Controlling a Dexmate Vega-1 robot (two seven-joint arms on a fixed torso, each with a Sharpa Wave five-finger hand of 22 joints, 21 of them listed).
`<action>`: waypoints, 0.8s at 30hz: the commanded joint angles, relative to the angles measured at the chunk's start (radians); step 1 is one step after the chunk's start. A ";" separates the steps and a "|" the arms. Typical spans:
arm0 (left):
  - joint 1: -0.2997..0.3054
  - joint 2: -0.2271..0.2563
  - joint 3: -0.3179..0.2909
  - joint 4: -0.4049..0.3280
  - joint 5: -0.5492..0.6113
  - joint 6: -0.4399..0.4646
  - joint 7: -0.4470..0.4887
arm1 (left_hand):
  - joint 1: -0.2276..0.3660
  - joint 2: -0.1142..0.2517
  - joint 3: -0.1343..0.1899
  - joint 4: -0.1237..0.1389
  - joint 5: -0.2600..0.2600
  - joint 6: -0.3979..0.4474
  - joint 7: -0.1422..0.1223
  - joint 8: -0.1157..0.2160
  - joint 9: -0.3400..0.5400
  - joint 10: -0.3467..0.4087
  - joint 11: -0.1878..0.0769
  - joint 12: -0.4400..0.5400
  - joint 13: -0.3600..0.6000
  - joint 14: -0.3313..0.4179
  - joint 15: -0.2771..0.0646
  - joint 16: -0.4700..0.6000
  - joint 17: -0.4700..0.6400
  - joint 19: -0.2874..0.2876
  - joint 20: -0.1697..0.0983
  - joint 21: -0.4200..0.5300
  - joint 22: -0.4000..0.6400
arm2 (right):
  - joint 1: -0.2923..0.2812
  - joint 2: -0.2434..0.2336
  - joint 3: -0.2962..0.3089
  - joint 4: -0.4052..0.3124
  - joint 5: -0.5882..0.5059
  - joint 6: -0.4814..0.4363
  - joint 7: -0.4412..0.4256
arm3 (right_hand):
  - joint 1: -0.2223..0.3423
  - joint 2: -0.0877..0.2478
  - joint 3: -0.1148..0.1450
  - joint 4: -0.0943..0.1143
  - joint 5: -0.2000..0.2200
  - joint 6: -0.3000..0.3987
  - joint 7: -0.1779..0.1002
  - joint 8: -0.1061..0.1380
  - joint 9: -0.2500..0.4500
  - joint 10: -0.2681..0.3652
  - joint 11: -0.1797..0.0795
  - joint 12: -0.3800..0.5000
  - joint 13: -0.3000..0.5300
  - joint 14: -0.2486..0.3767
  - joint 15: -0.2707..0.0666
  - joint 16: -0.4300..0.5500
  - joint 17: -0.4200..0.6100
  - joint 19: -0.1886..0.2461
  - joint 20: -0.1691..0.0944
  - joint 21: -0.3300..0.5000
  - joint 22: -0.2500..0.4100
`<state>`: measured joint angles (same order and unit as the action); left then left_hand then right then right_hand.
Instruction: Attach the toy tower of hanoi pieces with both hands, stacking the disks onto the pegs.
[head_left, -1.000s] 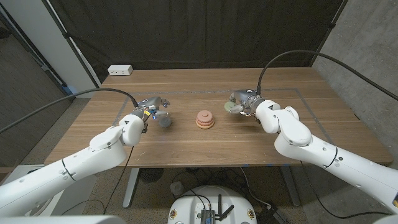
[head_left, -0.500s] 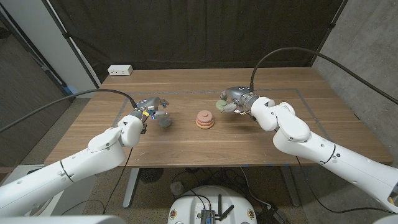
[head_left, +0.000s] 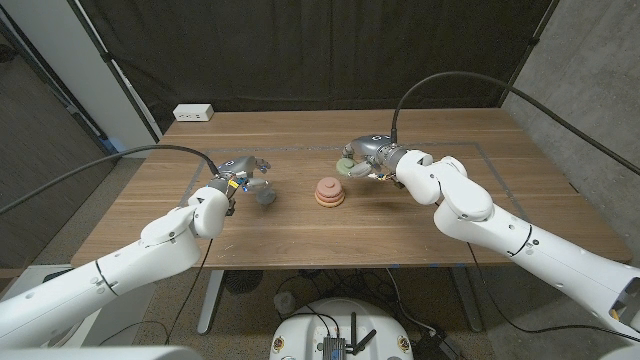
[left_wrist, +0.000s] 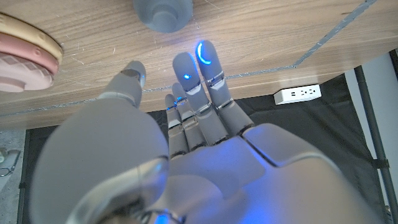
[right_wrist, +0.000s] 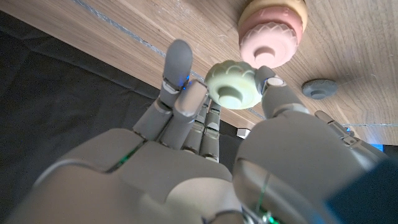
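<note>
Wooden table (head_left: 400, 225), dark curtain behind, white power strip (head_left: 193, 113) at the far left edge. Pink and tan ridged disks stacked (head_left: 329, 192) mid-table. Right hand (head_left: 365, 160) pinches a pale green scalloped disk (right_wrist: 232, 85) at about 1 o'clock from the stack, apparently off the wood. Left hand (head_left: 243, 170) is released, fingers apart, just beside a grey round piece (head_left: 265, 197) at 9 o'clock from the stack.

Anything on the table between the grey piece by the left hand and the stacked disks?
Nothing: the head view shows bare wood between the grey piece and the stacked disks.
</note>
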<state>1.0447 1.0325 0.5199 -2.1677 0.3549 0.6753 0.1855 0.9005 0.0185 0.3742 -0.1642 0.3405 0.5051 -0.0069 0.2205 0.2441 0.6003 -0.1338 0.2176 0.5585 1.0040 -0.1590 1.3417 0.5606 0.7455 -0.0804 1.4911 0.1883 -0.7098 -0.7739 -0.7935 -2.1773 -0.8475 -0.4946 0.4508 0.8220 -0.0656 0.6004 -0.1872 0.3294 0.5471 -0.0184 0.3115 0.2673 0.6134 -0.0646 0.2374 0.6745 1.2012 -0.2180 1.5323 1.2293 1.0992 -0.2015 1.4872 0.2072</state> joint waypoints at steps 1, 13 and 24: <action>0.000 0.003 -0.001 0.007 -0.005 -0.003 0.000 | 0.011 0.001 0.009 -0.002 -0.002 0.010 0.001 0.003 0.004 0.008 0.001 -0.001 0.004 0.013 -0.061 0.003 0.002 0.008 -0.126 0.010 0.002 | 0.029 0.050 -0.012 0.040 -0.014 0.064 0.018 | 0.111 0.104 0.022 0.018 0.005 0.041 -0.029 0.006 0.002 0.071 -0.064 0.006 0.007 0.006 0.000 0.005 0.001 0.011 -0.021 0.007 0.001; -0.003 -0.003 0.001 0.010 -0.006 -0.001 0.002 | 0.012 0.001 0.011 -0.002 -0.003 0.013 0.002 0.003 0.005 0.009 0.000 -0.002 0.006 0.014 -0.061 0.004 0.001 0.007 -0.126 0.011 0.002 | 0.052 0.080 -0.022 0.068 -0.021 0.094 0.032 | 0.114 0.105 0.021 0.019 0.006 0.042 -0.028 0.005 0.003 0.076 -0.064 0.004 0.009 0.005 0.000 0.003 0.000 0.011 -0.021 0.008 0.002; -0.003 0.000 0.004 0.014 -0.011 0.001 0.000 | 0.013 0.000 0.013 -0.002 -0.003 0.016 0.001 0.003 0.006 0.009 -0.001 -0.003 0.007 0.014 -0.061 0.004 0.001 0.007 -0.126 0.012 0.002 | 0.067 0.100 -0.034 0.087 -0.033 0.099 0.055 | 0.116 0.107 0.021 0.020 0.007 0.043 -0.025 0.005 0.003 0.077 -0.062 0.000 0.012 0.006 0.000 0.005 0.001 0.009 -0.021 0.007 0.001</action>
<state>1.0426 1.0321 0.5205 -2.1569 0.3479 0.6739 0.1858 0.9005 0.0185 0.3824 -0.1669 0.3405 0.5108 -0.0018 0.2205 0.2466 0.6008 -0.1333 0.2176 0.5634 1.0058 -0.1571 1.3417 0.5608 0.7454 -0.0804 1.4989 0.1883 -0.6597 -0.6970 -0.8165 -2.1114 -0.8704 -0.4076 0.4874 0.8220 -0.0656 0.6004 -0.1872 0.3288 0.5544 -0.0146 0.3094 0.2673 0.6244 -0.0648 0.2347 0.6802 1.2010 -0.2180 1.5323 1.2266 1.0991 -0.2015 1.4872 0.2072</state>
